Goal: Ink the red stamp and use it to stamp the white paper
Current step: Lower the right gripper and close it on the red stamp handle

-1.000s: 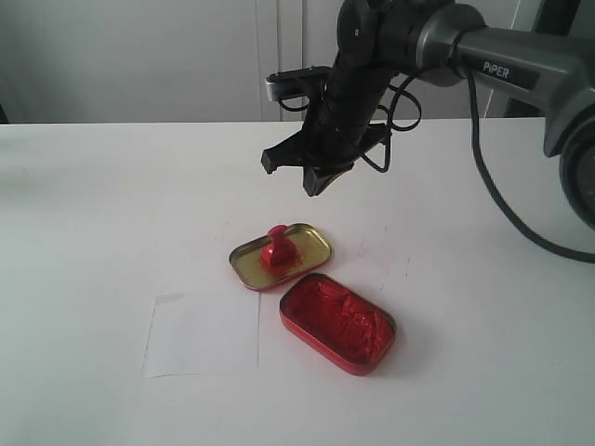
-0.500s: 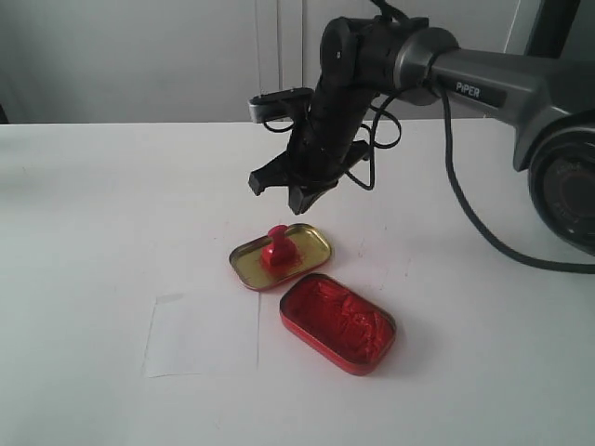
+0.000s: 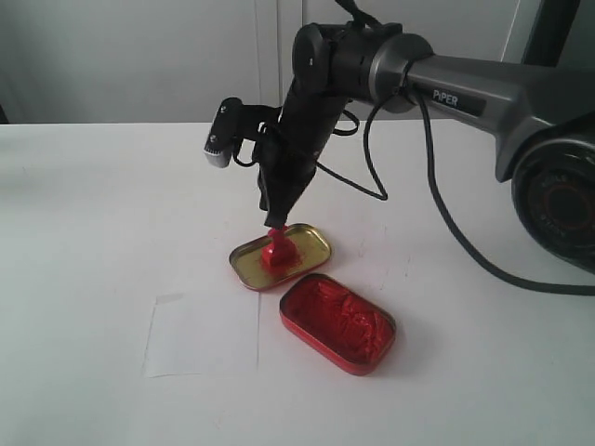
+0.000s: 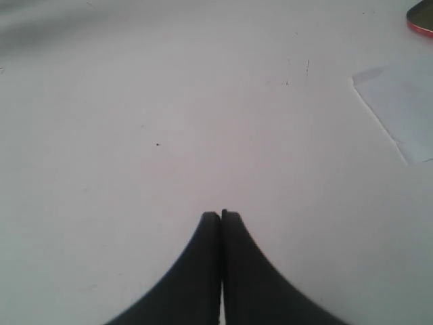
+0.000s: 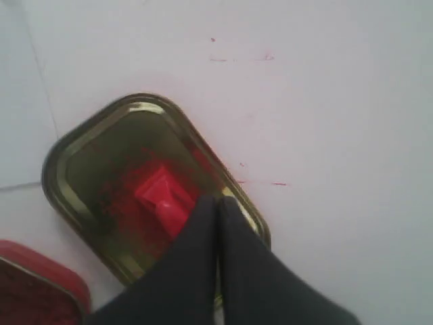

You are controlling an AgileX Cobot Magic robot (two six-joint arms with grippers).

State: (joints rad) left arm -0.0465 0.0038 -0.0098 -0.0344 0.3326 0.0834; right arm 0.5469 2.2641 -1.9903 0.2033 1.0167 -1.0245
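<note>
Right claw (image 3: 275, 223) is pinched fully closed, nothing in it. Its tips are right by the knob of the red stamp (image 3: 277, 253), which sits in the shiny gold lid (image 3: 312, 243) just below. The glossy red ink tin (image 3: 314, 349) is beside that, and the thin white paper (image 3: 200, 334) is further off. Left claw (image 4: 221, 215) is closed too, also empty, over the matte white table (image 4: 169, 101).

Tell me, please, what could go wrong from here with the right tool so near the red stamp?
1. The right tool looks shut beside the small red plastic stamp; pushing down could knock it over rather than grip it.
2. The stamp stands in the gold rounded rectangular tin lid, which might slide or tip if nudged.
</note>
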